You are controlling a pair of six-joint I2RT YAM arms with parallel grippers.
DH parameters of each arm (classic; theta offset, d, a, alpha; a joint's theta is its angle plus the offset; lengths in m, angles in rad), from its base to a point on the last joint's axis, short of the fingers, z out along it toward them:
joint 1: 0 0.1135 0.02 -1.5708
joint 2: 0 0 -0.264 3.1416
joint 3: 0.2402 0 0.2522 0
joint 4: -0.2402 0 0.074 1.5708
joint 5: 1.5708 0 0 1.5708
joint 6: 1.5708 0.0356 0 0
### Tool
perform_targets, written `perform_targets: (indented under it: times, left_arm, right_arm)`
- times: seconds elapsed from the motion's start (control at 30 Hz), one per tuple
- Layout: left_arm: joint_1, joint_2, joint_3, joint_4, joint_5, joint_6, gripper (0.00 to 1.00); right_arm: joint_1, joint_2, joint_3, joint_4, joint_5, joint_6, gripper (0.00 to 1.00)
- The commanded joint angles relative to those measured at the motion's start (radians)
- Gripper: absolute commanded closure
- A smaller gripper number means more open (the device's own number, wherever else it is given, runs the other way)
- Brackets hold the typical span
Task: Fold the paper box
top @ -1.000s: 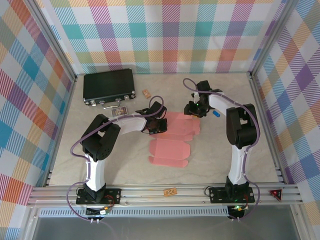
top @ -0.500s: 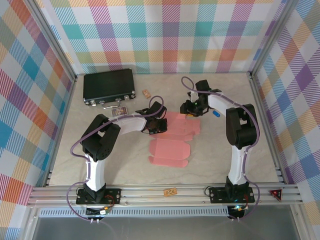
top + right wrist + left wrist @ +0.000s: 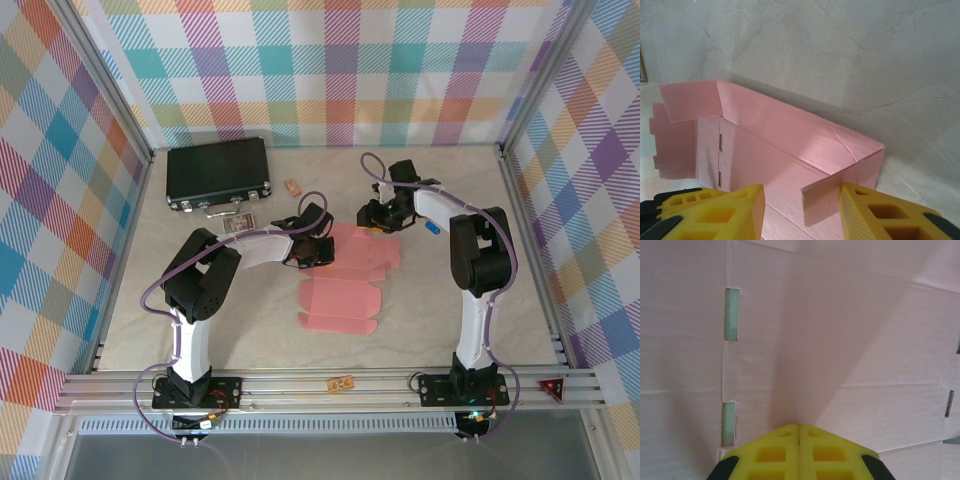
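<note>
Top external: the paper box (image 3: 345,280), a partly raised pink sheet, lies mid-way across the bench (image 3: 200,330). The left hand (image 3: 318,250) is at its left edge and the right hand (image 3: 380,215) at its far edge.
Left wrist: the yellow fingers (image 3: 775,455) are closed together, tips on the card.
Right wrist: the fingers (image 3: 730,210) are parted, with a raised end flap between them.

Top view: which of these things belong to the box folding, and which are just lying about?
In the job: paper box, left gripper shut over it, right gripper open at its raised flap.
Just lying about: black case, tan block, small blue object.
</note>
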Motion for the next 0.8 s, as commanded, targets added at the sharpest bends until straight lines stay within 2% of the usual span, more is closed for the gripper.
perform_targets:
  times: [0.0,0.17,0.33,0.57,0.77]
  left_arm:
    - [-0.013,0.015,-0.008,-0.07,0.029,0.017,1.0]
    - [-0.013,-0.04,0.05,-0.101,0.053,0.037,1.0]
    - [-0.013,-0.154,0.036,-0.116,0.025,0.045,0.75]
    - [-0.008,-0.349,-0.128,-0.149,-0.106,0.047,0.63]
    - [0.023,-0.448,-0.278,-0.153,-0.155,0.043,0.56]
  right_arm:
    - [0.007,-0.081,0.011,-0.006,0.041,0.008,0.56]
    - [0.007,-0.188,-0.035,-0.025,0.076,0.009,0.56]
    - [0.01,-0.301,-0.141,-0.016,0.07,0.032,0.56]
    - [0.071,-0.407,-0.287,-0.015,0.076,0.041,0.56]
    - [0.15,-0.437,-0.386,0.009,0.105,0.078,0.59]
